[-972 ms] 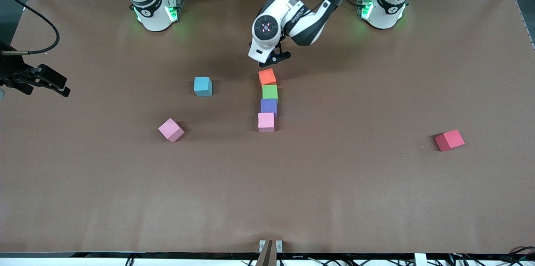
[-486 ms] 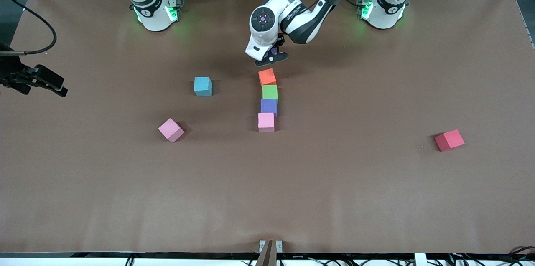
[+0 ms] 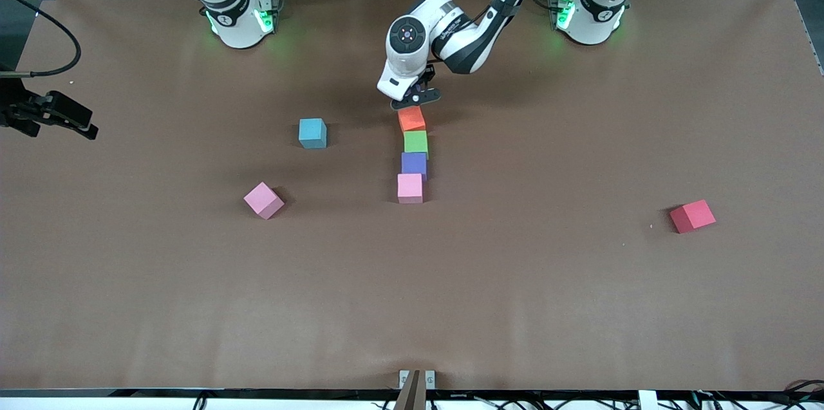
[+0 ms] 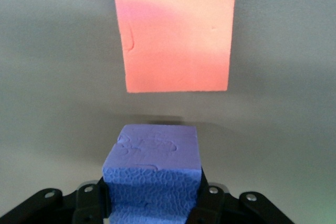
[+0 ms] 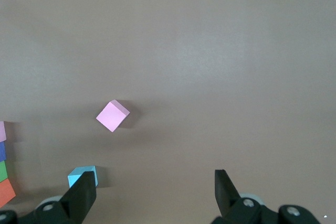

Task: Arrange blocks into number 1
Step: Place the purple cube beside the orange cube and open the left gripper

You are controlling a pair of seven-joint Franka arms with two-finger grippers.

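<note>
My left gripper (image 3: 415, 99) hangs low over the table just beside the orange block (image 3: 411, 119), shut on a purple block (image 4: 152, 177); in the left wrist view the orange block (image 4: 176, 32) lies just ahead of the held one. The orange block heads a touching column with a green block (image 3: 416, 141), a purple block (image 3: 414, 164) and a pink block (image 3: 410, 188), each nearer to the front camera than the one before. My right gripper (image 3: 58, 115) waits open over the right arm's end of the table, its fingers (image 5: 84, 195) holding nothing.
A light blue block (image 3: 312, 133) and a tilted pink block (image 3: 263, 199) lie loose toward the right arm's end of the table. A red block (image 3: 692, 215) sits alone toward the left arm's end. The brown table (image 3: 515, 300) is bare nearer the front camera.
My left gripper has come down closer to the orange block with the purple block still in it. My right gripper has drifted a little toward the table's end.
</note>
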